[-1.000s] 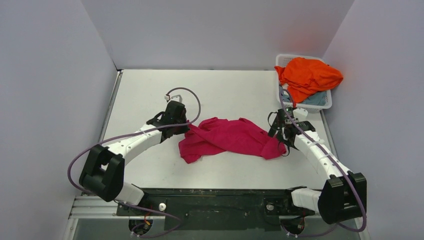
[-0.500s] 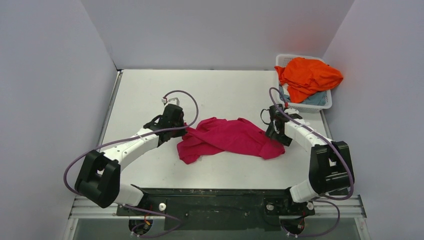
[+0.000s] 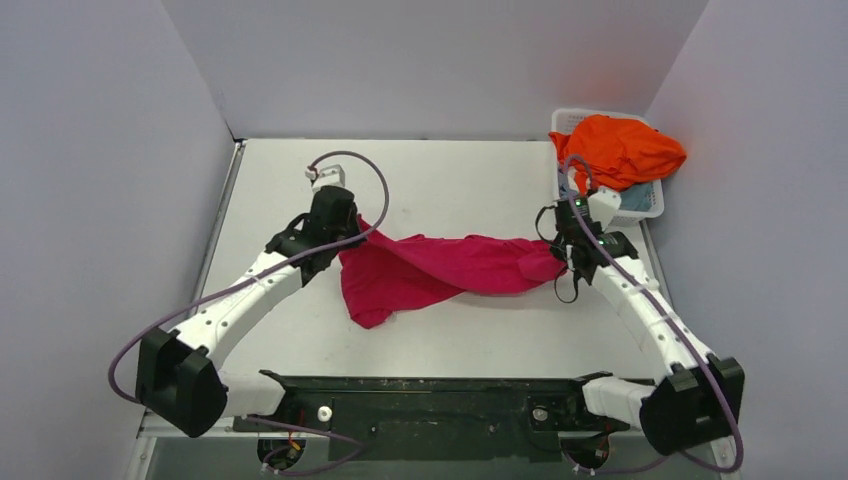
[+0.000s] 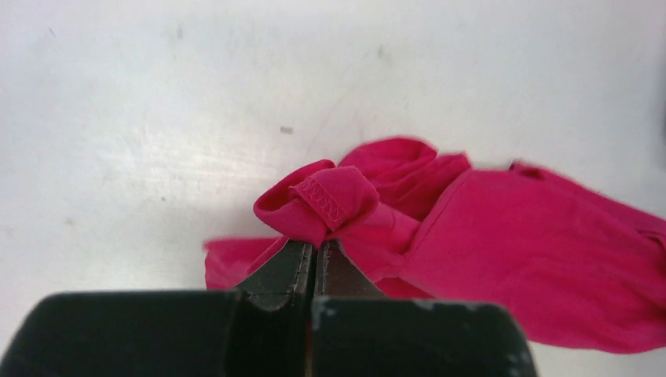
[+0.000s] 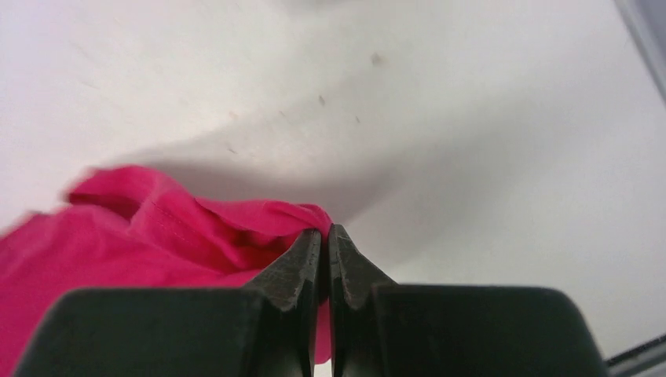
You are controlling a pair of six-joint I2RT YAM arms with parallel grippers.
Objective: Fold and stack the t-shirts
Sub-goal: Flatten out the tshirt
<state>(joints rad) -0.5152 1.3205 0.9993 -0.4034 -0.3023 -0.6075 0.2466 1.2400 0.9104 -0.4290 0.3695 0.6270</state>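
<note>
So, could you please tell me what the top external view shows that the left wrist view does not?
Only the top external view shows the right gripper shut on the other end of the magenta t-shirt, and the orange t-shirt heaped in the white basket at the back right corner of the table. Only the left wrist view shows the stitched hem bunched just above the closed jaws. Both show the left gripper shut on the magenta t-shirt over the table.

No readable text, labels or numbers anywhere.
</note>
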